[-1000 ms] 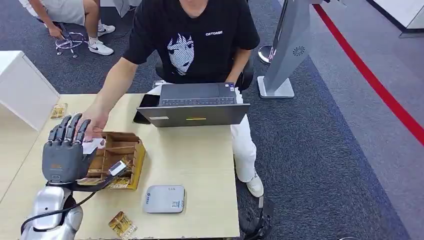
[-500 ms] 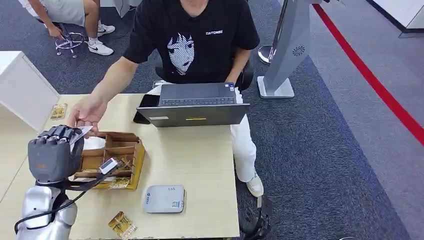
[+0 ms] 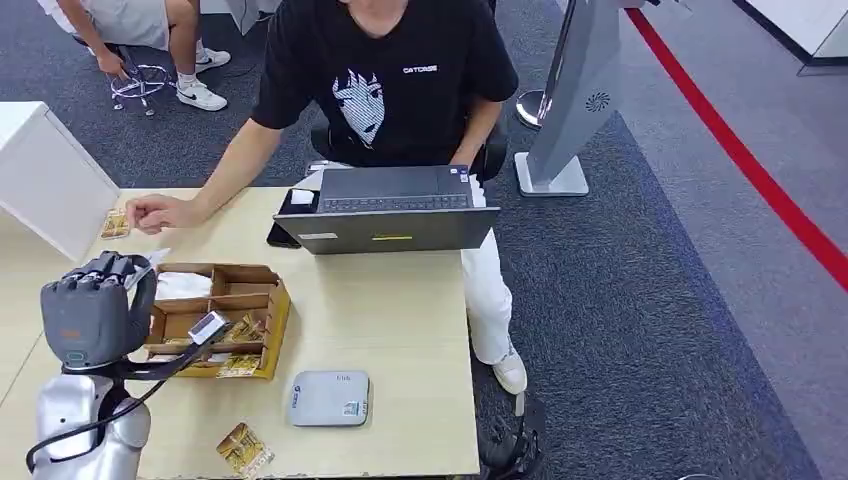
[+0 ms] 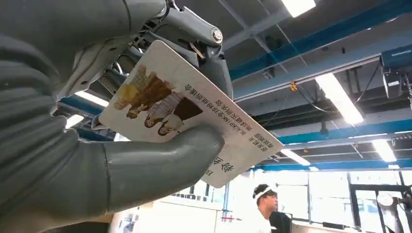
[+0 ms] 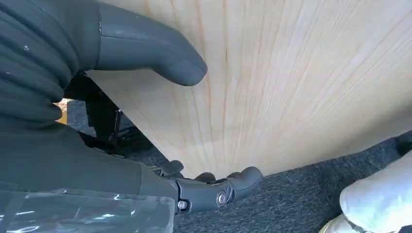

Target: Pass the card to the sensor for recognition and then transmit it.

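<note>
My left hand (image 3: 95, 312) is raised over the table's left side, fingers curled around a white card (image 3: 151, 262) whose corner sticks out past them. In the left wrist view the card (image 4: 194, 109), printed with a group photo and text, is pinched between the thumb and the dark fingers of the left hand (image 4: 73, 160). The sensor (image 3: 328, 397), a flat grey-white box, lies on the table (image 3: 400, 320) near its front edge, to the right of that hand. My right hand (image 5: 58, 141) hangs beside the table's wooden side with fingers apart and nothing in it.
A cardboard box (image 3: 228, 312) with compartments stands just right of my left hand. A person sits behind an open laptop (image 3: 392, 212); their hand (image 3: 155, 213) rests on the table's far left by a small packet (image 3: 116, 224). Another packet (image 3: 245, 450) lies at the front edge.
My left hand's fingers have curled around the card handed over by the person. The person's hand has let go and drawn back to the far left of the table.
</note>
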Robot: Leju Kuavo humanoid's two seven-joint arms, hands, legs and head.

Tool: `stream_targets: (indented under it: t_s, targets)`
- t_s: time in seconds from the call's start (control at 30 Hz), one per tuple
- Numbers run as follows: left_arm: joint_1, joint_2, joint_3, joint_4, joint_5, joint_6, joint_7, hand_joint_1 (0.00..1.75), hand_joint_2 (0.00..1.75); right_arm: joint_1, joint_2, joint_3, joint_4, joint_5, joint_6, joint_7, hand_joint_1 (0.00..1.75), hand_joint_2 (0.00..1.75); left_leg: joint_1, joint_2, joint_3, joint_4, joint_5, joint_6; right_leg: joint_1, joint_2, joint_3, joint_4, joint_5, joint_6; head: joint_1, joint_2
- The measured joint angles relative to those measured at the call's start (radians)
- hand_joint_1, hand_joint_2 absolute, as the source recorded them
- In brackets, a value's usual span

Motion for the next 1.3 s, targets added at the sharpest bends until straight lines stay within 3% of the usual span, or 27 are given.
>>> stream_targets:
  t_s: [1.3]
  targets:
    - [0.000,-0.005,0.001,0.000,0.000,0.000,0.000,1.75,1.75,0.000,0.000,0.000,0.000,0.000,0.000,0.000,0.00,1.75,0.000,0.000,0.000,0.000,0.000,0.000,0.000,0.000,0.000,0.000,0.000,0.000,0.000,0.000]
